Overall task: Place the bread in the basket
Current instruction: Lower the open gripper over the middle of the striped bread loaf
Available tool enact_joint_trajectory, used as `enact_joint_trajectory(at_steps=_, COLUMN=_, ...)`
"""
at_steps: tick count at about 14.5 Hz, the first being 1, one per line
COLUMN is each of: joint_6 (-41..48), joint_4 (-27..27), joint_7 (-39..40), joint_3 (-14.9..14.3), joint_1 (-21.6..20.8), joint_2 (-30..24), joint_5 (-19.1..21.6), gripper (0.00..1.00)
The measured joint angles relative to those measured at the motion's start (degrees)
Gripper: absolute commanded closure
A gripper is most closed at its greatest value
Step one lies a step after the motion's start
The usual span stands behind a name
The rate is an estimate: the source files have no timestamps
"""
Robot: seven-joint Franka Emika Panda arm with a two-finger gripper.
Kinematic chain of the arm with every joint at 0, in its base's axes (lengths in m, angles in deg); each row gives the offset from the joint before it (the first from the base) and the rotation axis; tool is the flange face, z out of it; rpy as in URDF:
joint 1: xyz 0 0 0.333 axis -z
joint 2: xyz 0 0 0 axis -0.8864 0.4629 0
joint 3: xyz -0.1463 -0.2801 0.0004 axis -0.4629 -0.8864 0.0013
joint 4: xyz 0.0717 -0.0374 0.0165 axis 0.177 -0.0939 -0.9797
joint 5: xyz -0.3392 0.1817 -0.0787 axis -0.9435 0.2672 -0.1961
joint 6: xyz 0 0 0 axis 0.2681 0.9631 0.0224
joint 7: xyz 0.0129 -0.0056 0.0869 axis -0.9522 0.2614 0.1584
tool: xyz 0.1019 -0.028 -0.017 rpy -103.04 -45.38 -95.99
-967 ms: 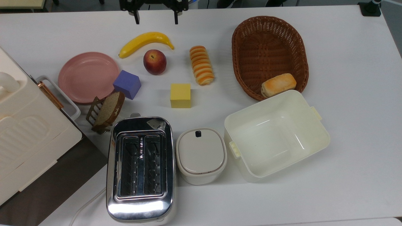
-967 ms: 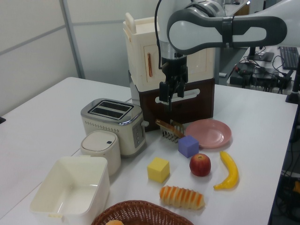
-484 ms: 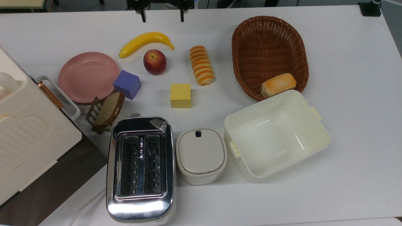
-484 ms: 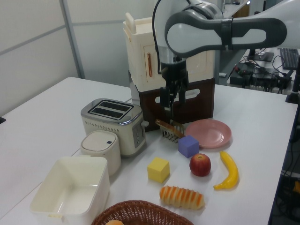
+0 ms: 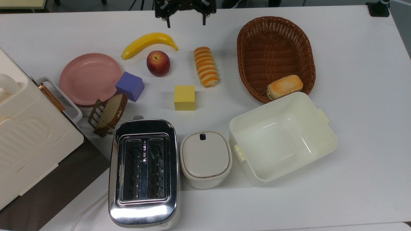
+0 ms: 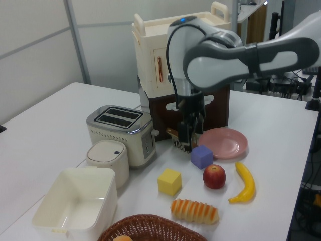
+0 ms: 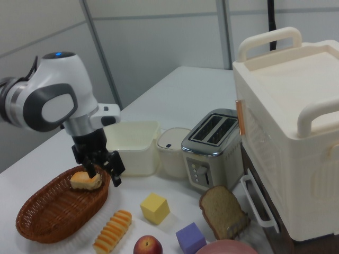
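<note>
1. The gripper [image 5: 185, 21] sits at the top edge of the top view, just above the gap between the banana [image 5: 148, 43] and the bread [image 5: 206, 66]. Its 2 fingers [image 5: 168, 22] are spread wide with nothing between them.
2. In the right view the gripper [image 7: 104, 177] hangs at centre left, in front of the basket's far end, fingers pointing down and apart.
3. In the left view the gripper [image 6: 187, 142] appears near the middle of the frame, in front of the toast rack and just above the purple cube [image 6: 201, 156].
4. The bread, a ridged roll striped orange and cream, lies flat on the white bench [image 5: 359, 96] in the upper middle of the top view, between the red apple [image 5: 158, 63] and the basket [image 5: 276, 35], touching neither.
5. The basket, oval and reddish-brown wicker, fills the upper right of the top view. A short golden bun [image 5: 284, 86] rests inside it at its lower end.
6. A cream plastic tub [image 5: 321, 128] sits just below the basket in the top view, its rim close against the basket's lower edge.
7. A yellow cube [image 5: 184, 97] stands just below the bread in the top view.
8. A pink plate [image 5: 86, 78] lies at centre left of the top view; a brown bread slice [image 5: 112, 111] stands in a metal rack [image 5: 95, 116] below it.
9. A chrome 2-slot toaster [image 5: 143, 173] and a small white lidded container [image 5: 205, 158] occupy the lower middle of the top view.
</note>
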Motion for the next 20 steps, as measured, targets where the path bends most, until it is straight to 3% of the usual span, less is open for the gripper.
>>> enact_joint_trajectory(at_steps=6, joint_6=-9.81, joint_4=-10.98, joint_7=-0.63, joint_3=0.1, joint_1=-2.28, joint_2=-4.89, joint_5=0.0, gripper=0.0)
enact_joint_trajectory(at_steps=11, joint_6=-17.89, joint_4=-16.86, joint_7=-2.7, joint_3=0.17, joint_1=-5.82, joint_2=-4.67, joint_5=0.0, gripper=0.0)
enact_joint_trajectory(at_steps=20, joint_6=-23.33, joint_4=-17.98, joint_7=-4.03, joint_3=0.17, joint_1=-7.05, joint_2=1.06, joint_5=0.0, gripper=0.0)
